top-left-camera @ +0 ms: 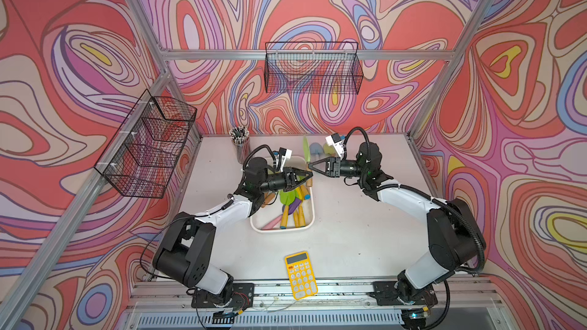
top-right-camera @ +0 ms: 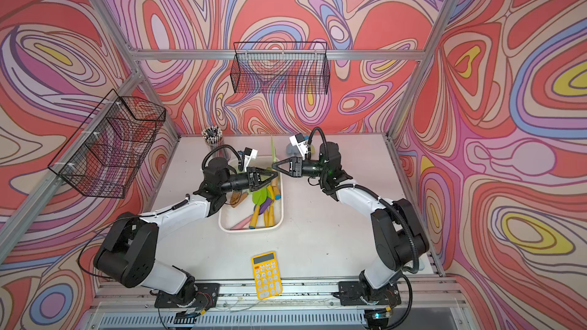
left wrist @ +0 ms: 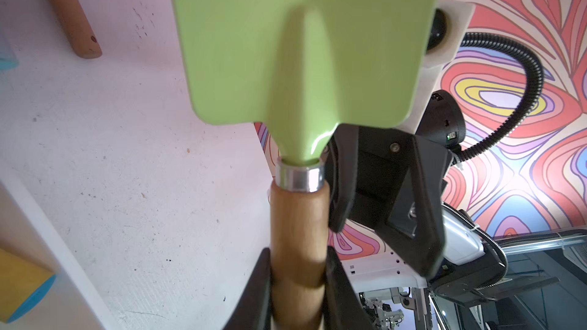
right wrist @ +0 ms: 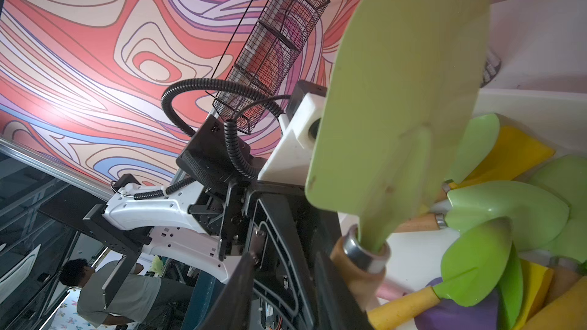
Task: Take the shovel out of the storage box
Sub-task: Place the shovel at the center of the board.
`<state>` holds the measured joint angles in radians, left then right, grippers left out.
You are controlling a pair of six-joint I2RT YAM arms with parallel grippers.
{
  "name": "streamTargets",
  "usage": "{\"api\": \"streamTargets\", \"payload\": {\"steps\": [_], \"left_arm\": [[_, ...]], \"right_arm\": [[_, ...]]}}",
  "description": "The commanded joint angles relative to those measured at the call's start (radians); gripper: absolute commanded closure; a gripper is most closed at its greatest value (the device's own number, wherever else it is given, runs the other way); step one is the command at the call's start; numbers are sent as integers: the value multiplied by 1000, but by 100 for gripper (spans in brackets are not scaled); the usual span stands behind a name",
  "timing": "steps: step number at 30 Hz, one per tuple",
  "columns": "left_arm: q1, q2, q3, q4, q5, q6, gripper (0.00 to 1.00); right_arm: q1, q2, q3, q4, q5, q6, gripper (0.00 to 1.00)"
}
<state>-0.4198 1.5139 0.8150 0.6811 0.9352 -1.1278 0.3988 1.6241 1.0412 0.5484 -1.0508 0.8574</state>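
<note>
The shovel (top-left-camera: 305,150) has a light green blade and a wooden handle. My left gripper (top-left-camera: 306,175) is shut on that handle and holds the shovel above the far right corner of the white storage box (top-left-camera: 282,229), blade toward the back wall. In the left wrist view the handle sits between my left gripper (left wrist: 298,280) fingers, below the blade (left wrist: 301,42). My right gripper (top-left-camera: 313,165) faces it tip to tip. Its jaws (right wrist: 286,280) stand a little open, with the shovel's handle (right wrist: 359,268) beside one finger, not between them.
Several more green, yellow and purple garden tools (top-left-camera: 292,204) lie in the box. A yellow calculator (top-left-camera: 300,276) lies near the front edge. A pencil cup (top-left-camera: 239,147) and two small tools (top-left-camera: 316,149) stand at the back. Black wire baskets (top-left-camera: 313,71) (top-left-camera: 149,147) hang on the walls.
</note>
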Motion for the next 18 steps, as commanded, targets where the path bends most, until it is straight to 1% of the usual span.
{"api": "streamTargets", "payload": {"steps": [1,4,9,12,18], "left_arm": [[-4,-4,-4,109,31,-10,100],[-4,-8,-3,91,30,2,100],[-2,-11,-1,89,31,8,100],[-3,-10,-2,103,36,-2,100],[-9,7,0,144,55,-24,100]], "right_arm": [[-4,-22,-6,-53,9,-28,63],[-19,-41,-2,-102,21,-60,62],[-50,-59,-8,-119,15,-62,60],[-52,-41,4,-126,11,-62,60],[-47,28,5,68,-33,72,58]]}}
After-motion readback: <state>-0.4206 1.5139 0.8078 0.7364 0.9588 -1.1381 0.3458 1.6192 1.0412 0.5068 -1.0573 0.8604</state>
